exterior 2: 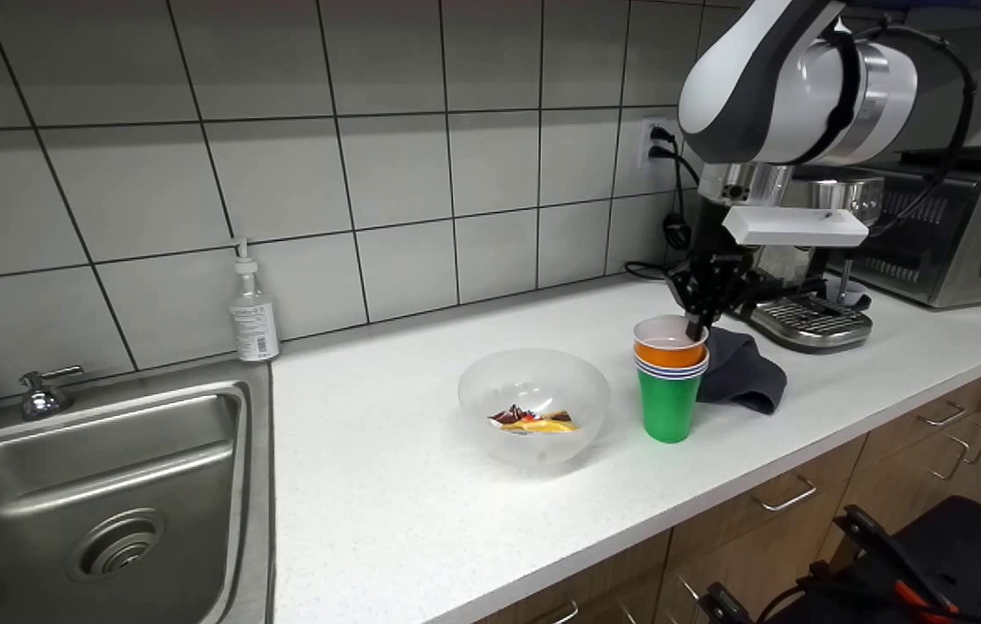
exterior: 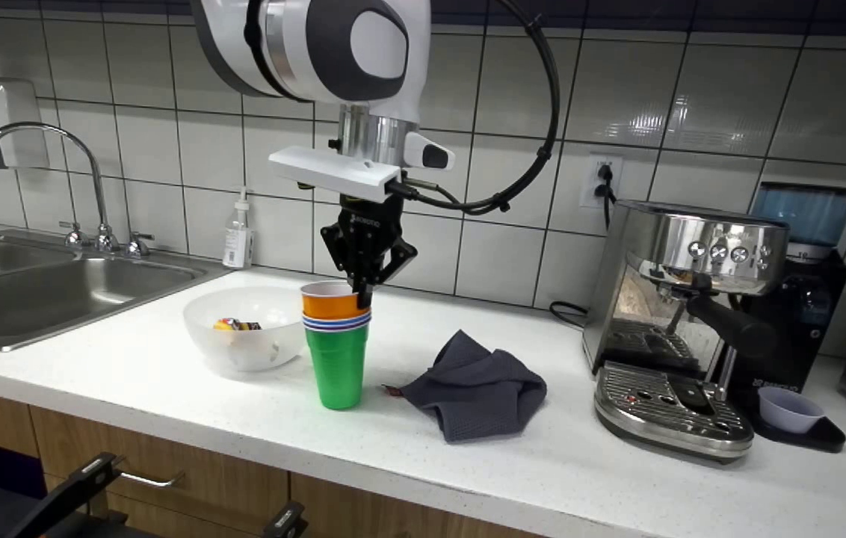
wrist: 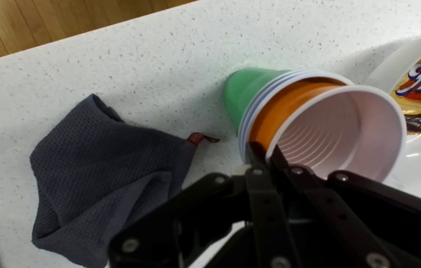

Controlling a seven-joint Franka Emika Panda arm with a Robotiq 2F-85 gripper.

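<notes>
We have the fingers point(wrist: 258, 163) clamped on the rim of the orange plastic cup point(exterior: 329, 305), nested in the green cup stack point(exterior: 338, 366) near the front edge of the bench point(exterior: 258, 403). The grip looks made; the cup isn't yet free.

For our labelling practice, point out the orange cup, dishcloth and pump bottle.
Orange cup point(exterior: 327, 305), in an exterior view: outer wall.
Dishcloth point(wrist: 108, 175), wrist view: fabric's middle.
Pump bottle point(exterior 2: 255, 324), in an exterior view: label.

Speckled white tabletop point(exterior 2: 369, 485) — frosted bowl point(exterior: 244, 359), stacked green plastic cups point(exterior: 339, 366), crumpled dark-grey cloth point(exterior: 475, 388); farther along — espresso machine point(exterior: 666, 321), coffee grinder point(exterior: 804, 299).
</notes>
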